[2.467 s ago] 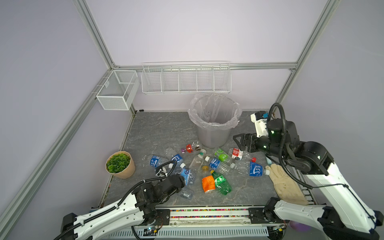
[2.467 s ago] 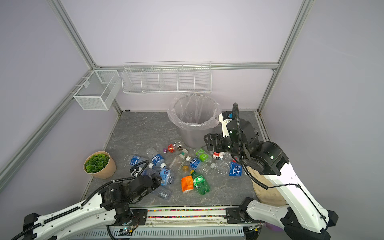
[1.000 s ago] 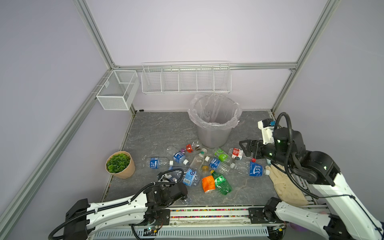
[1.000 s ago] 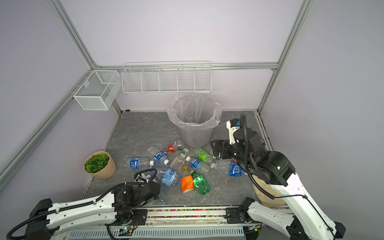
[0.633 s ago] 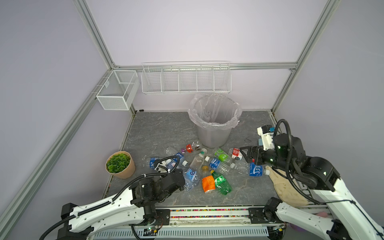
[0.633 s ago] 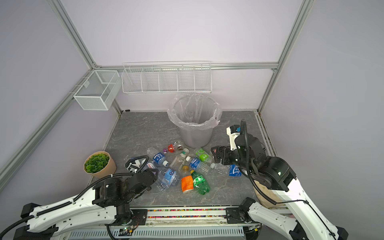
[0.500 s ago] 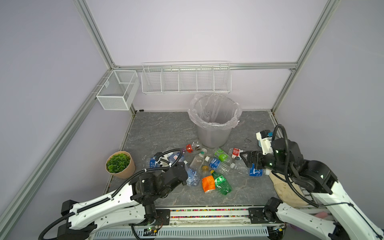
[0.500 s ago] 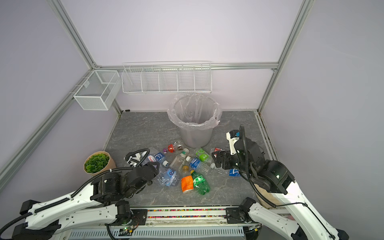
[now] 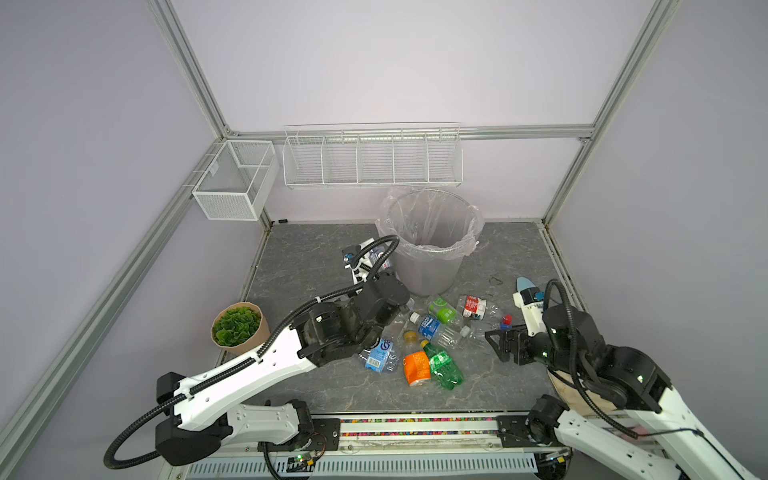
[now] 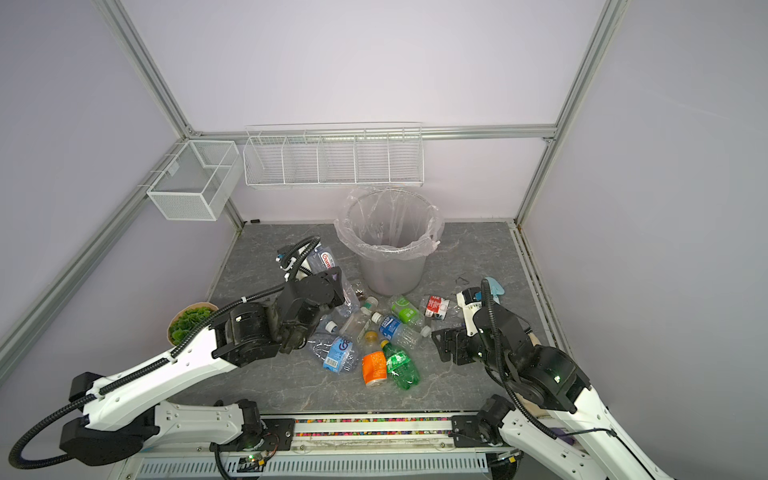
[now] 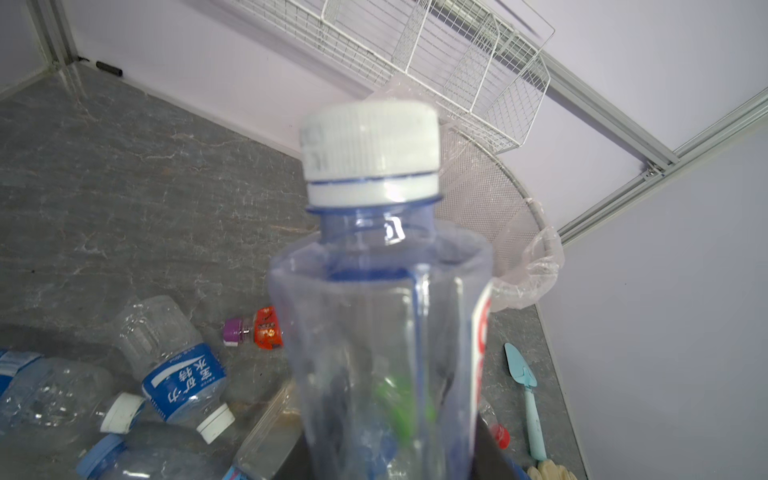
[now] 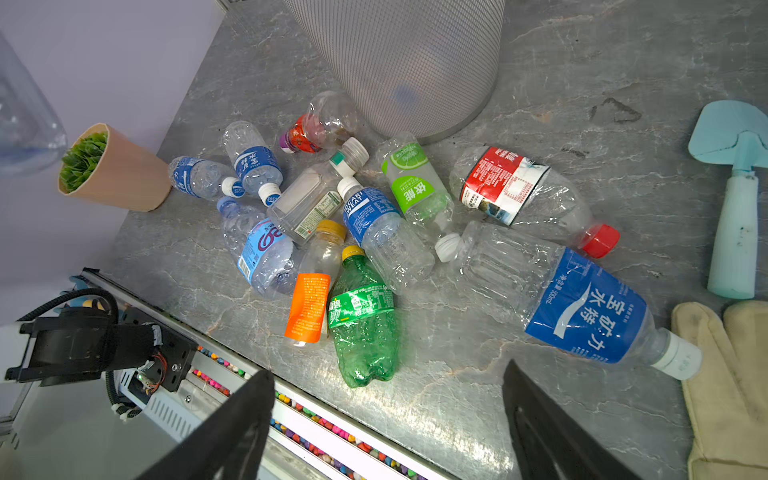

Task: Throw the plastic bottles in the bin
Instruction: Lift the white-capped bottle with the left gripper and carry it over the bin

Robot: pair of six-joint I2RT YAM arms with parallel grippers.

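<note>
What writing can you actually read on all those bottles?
"POCARI SWEAT": blue-label bottle, first letters curved away.
"宝矿力水特" and "500mL": large blue-label bottle.
"依能": lime-label bottle.
Too small to read: print on orange-label bottle, red-label bottle, green bottle.
Red letters on white-capped clear bottle: cut off, unreadable.

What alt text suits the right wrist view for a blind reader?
About a dozen plastic bottles lie jumbled on a grey table by the foot of a mesh bin, with two open black fingers in the foreground. A plant, a blue trowel and a glove sit around them.
</note>
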